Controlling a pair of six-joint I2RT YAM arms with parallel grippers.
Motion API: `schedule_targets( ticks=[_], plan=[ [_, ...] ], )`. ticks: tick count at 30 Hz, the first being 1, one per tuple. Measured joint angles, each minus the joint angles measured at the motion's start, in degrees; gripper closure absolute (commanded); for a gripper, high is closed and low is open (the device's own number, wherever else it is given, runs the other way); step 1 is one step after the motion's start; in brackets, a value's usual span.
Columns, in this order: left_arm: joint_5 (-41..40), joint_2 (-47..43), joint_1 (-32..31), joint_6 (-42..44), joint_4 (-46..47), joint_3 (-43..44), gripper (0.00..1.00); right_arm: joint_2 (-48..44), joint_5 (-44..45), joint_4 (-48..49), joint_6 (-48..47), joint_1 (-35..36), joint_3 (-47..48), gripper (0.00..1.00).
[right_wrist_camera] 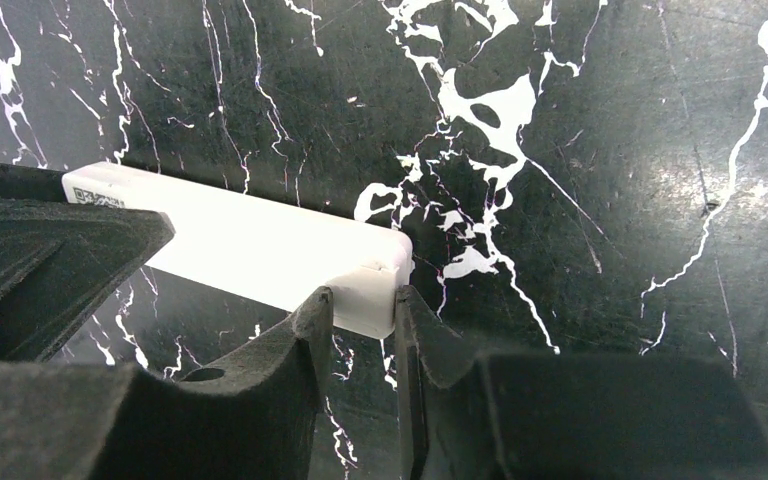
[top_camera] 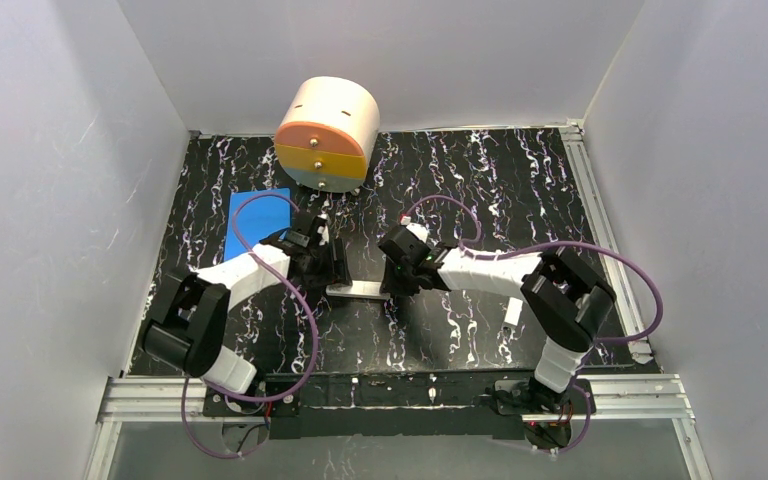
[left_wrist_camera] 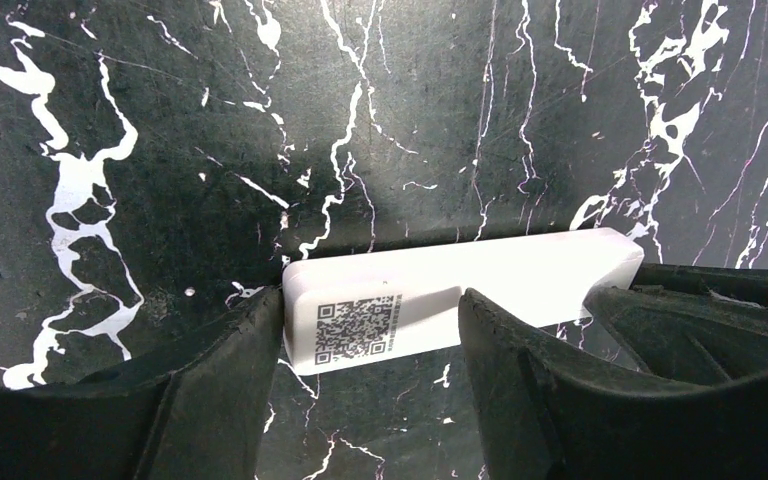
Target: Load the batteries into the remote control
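Observation:
The remote control (top_camera: 357, 290) lies back up on the black marbled table between my two grippers, a white bar with a dark square code label (left_wrist_camera: 358, 327) at its left end. My left gripper (left_wrist_camera: 370, 300) stands open over that labelled end. Its left finger (left_wrist_camera: 230, 370) is against the end face and its right finger (left_wrist_camera: 520, 370) is in front of the body. My right gripper (right_wrist_camera: 360, 295) is shut narrowly on the corner of the opposite end (right_wrist_camera: 375, 285), where a thin seam shows. No batteries show clearly in any view.
A small loose white block lies right of the right arm. A blue sheet (top_camera: 255, 222) lies at the back left. A round cream drawer unit (top_camera: 327, 135) with orange, yellow and blue fronts stands at the back. White walls enclose the table.

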Motion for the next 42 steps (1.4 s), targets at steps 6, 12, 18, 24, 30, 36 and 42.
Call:
schedule_targets(
  ticks=[6,12,18,24,30,36,42],
  plan=[
    [0.28,-0.76,0.31,-0.72,1.33,-1.18,0.39,1.09,1.01,-2.54,0.28,0.55,2.10,0.66],
    [0.11,-1.97,0.33,-1.70,3.43,-2.97,0.40,3.13,0.94,-5.86,0.98,0.59,4.90,0.66],
    [-0.17,-2.75,0.35,-2.56,4.83,-4.17,0.41,5.49,0.59,-9.81,1.44,0.61,8.28,0.65],
    [-0.33,-2.93,0.35,-2.89,5.16,-4.39,0.37,5.22,1.22,-10.19,1.60,0.94,8.72,0.57],
    [-0.37,-1.44,0.04,-2.62,1.79,-1.25,0.29,1.81,3.34,-3.80,0.46,1.73,3.89,0.43],
    [-1.14,-0.20,-0.57,-1.55,-4.94,7.37,0.24,-5.07,2.86,0.22,-4.83,-0.68,-1.07,0.32],
    [-3.85,-1.33,-0.46,-0.09,-10.16,16.81,0.16,-20.39,-0.48,5.79,-13.84,-4.92,-5.51,0.13]
  ],
)
